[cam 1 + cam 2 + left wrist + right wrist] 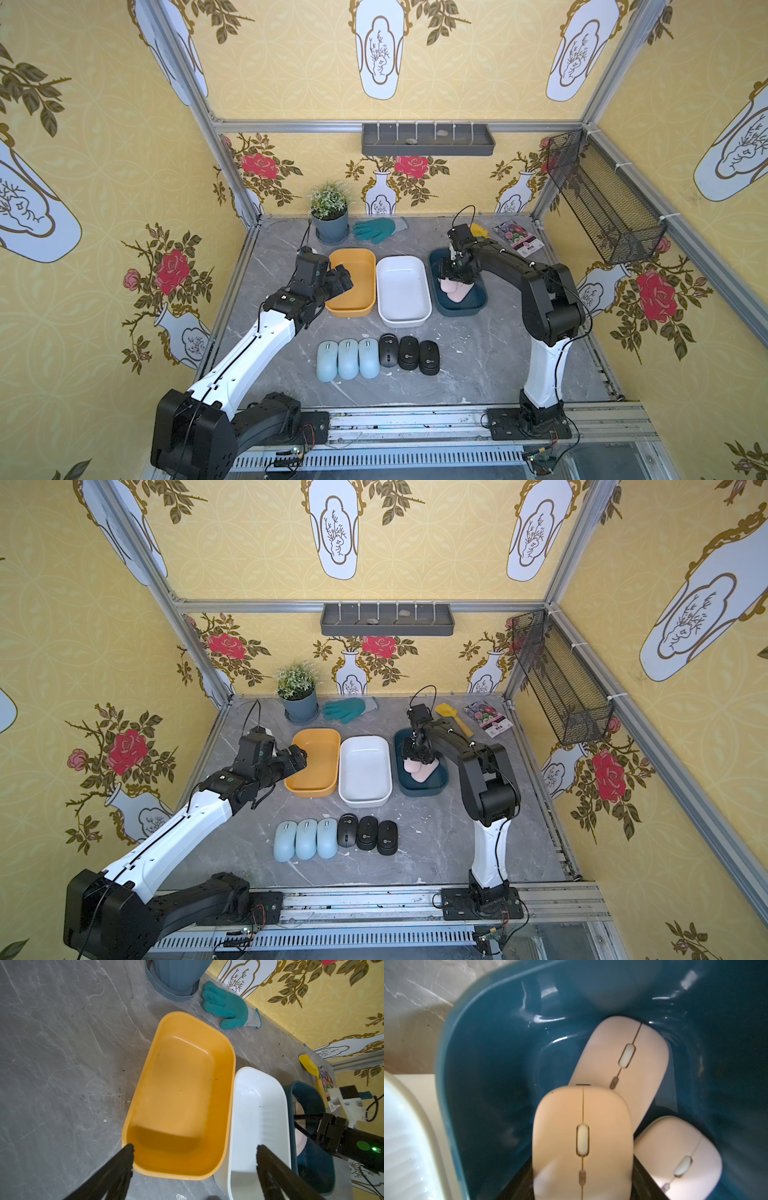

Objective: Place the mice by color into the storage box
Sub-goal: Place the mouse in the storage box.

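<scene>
Pale pink oval mouse [582, 1126], clamped in right tool [583, 1180]: release low into teal plastic tub [488, 1064] beneath; left tool [195, 1148] spread, empty.

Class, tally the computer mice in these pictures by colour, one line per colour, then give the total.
Pale blue mice: 3
Black mice: 3
Pink mice: 3
Total: 9
</scene>
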You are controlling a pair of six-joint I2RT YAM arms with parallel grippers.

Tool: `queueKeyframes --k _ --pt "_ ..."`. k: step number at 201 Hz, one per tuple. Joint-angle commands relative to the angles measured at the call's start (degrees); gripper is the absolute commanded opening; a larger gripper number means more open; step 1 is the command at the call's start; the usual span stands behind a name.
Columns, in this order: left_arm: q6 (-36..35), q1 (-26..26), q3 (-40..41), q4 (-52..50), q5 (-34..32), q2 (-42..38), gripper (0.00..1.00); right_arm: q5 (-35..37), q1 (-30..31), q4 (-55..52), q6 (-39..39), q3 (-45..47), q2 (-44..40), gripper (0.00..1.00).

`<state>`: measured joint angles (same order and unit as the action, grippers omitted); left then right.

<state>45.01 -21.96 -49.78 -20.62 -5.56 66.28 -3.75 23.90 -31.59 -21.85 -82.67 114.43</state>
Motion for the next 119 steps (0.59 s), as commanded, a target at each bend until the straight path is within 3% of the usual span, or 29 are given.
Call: queueKeyframes --k 1,42,119 --pt "-0.45 0.09 -0.41 0.05 -0.47 -0.19 0.93 1.96 0.18 -1.02 0.22 -1.01 0.52 0.68" --pt "-0.54 0.07 -0.46 0.10 -0.17 -0.79 0.93 3.60 0.79 -2.84 0.24 -2.63 -1.41 0.76" --pt "-1.84 0.11 -1.39 -0.70 -0.51 -1.59 0.94 9.62 5.55 -7.06 0.71 -5.68 -8.74 0.76"
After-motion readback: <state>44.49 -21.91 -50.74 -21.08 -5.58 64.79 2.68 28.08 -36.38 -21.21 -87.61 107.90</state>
